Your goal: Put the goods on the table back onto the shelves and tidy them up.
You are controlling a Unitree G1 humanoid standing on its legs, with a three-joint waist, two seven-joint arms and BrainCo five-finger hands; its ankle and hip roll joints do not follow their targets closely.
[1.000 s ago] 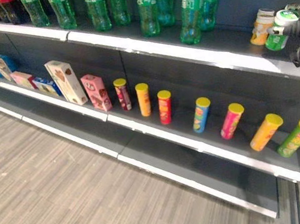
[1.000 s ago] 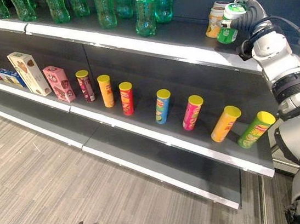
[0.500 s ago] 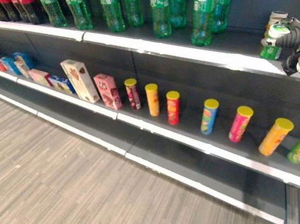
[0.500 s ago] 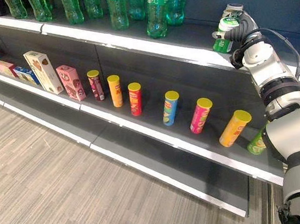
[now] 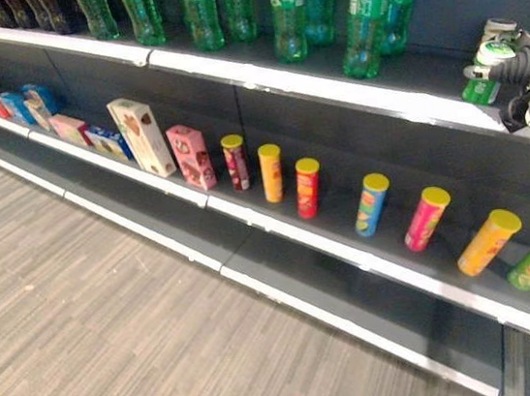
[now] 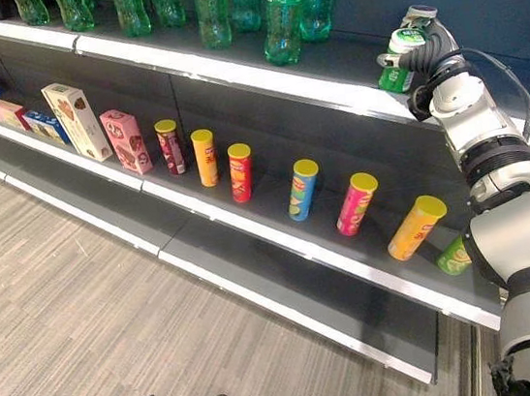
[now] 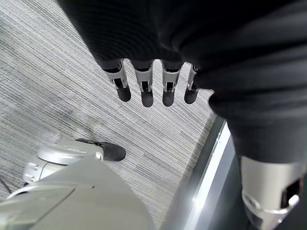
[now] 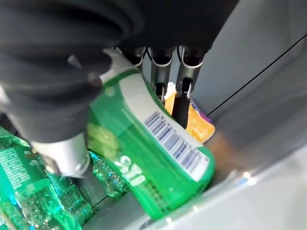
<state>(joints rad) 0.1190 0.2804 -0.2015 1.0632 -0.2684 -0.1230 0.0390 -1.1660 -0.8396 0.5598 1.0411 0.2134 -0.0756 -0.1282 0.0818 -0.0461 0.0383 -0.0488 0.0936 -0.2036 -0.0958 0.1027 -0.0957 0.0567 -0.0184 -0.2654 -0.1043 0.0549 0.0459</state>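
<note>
Right hand (image 6: 424,45) at top shelf (image 6: 348,89), fingers (image 8: 181,91) wrapped round green can (image 8: 158,158), tilted, base meeting shelf beside orange can (image 8: 194,125) — likely placing. Left hand (image 7: 153,81) low over floor, fingers straight, empty.

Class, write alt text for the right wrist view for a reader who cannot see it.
The robot's right hand grips a green can, tilted just above the grey shelf. An orange container sits behind it, and green bottles stand further along.

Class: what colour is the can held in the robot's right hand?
Green, with a white label band; the can in the right hand shows best in the right wrist view.
</note>
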